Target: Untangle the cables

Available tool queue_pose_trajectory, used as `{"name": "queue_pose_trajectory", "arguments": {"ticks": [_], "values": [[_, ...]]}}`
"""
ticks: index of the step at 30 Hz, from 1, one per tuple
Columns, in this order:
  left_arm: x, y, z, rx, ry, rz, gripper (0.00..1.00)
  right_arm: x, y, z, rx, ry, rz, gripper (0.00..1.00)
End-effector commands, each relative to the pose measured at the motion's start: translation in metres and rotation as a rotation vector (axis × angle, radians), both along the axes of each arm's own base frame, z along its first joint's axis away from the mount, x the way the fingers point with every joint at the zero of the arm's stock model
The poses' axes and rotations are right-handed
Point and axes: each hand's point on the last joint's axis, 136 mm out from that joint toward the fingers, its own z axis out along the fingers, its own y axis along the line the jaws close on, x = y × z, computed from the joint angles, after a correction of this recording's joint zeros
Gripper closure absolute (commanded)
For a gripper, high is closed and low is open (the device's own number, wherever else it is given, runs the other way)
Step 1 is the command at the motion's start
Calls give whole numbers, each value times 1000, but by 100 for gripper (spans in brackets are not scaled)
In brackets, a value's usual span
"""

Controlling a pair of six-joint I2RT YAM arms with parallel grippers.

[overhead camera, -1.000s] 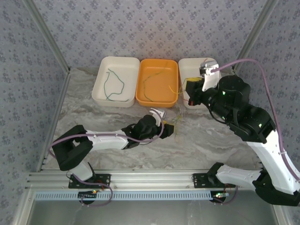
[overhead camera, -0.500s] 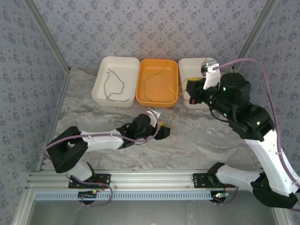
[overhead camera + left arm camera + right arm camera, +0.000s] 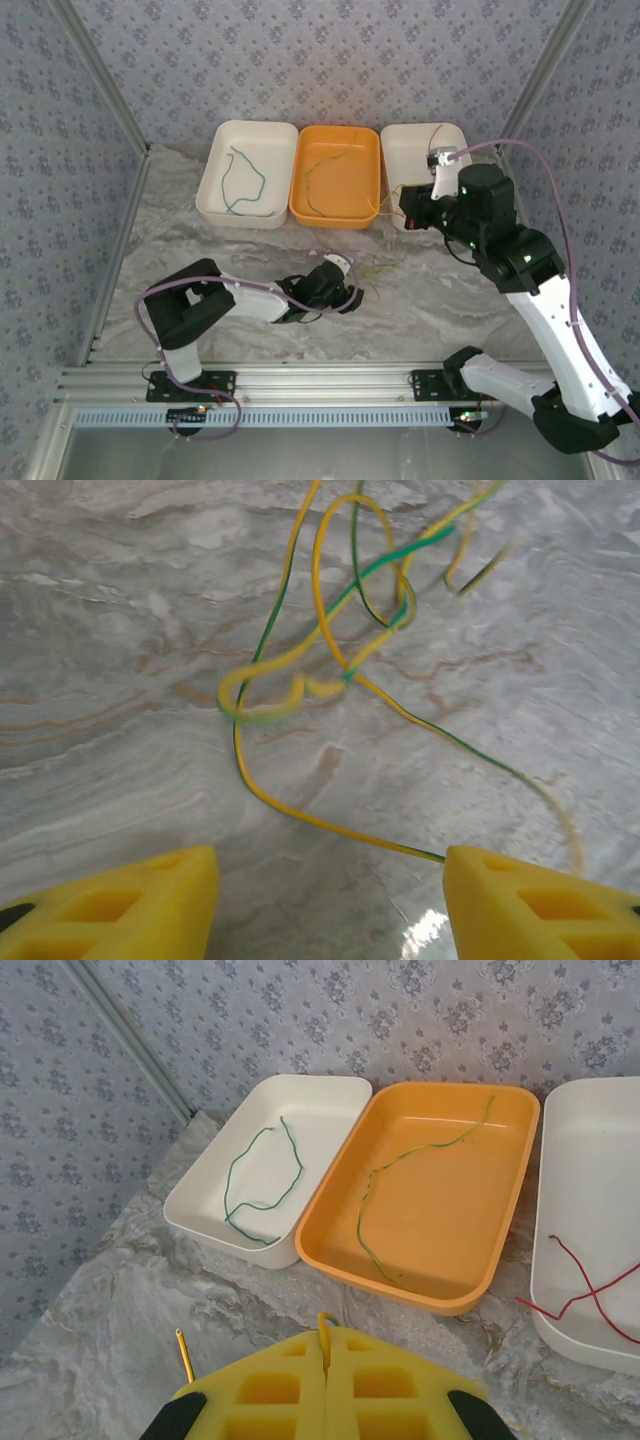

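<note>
Marble table [image 3: 200,235], three trays along the far edge: left white tray [image 3: 215,170], orange tray [image 3: 335,222], right white tray [image 3: 405,150]. Left gripper [image 3: 330,880] sits low at near-centre, jaws spread, with the yellow-green tangle [image 3: 345,672] on the table just beyond it; one strand runs up to its right finger. Right gripper [image 3: 325,1380] is raised near the right white tray's near rim, pads pressed together, pinching a yellow strand [image 3: 322,1325]. Dark green wire [image 3: 262,181] in left white tray, green wire [image 3: 430,1145] in orange tray, red wire [image 3: 580,1285] in right white tray.
</note>
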Motion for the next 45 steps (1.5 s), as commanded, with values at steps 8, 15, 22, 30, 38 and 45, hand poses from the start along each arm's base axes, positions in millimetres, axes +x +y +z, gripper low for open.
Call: {"name": "queue_pose_trajectory", "arguments": {"ticks": [8, 15, 22, 30, 38, 45], "values": [[22, -12, 42, -60, -71, 1, 45, -4, -15, 3, 34, -22, -27, 100], [17, -4, 27, -84, 155, 122, 47, -2, -24, 4, 32, -26, -48, 100], [-16, -35, 34, -372, 501, 362, 35, 2, -30, 5, 30, -42, -62, 100], [-34, -54, 2, -410, 737, 578, 45, 1, -34, 4, 37, -42, -71, 100], [-33, -31, -13, -388, 704, 690, 46, -2, -34, 5, 47, -46, -62, 100], [-56, -2, 18, -327, 558, 783, 41, -1, -35, 8, 54, -55, -62, 100]]}}
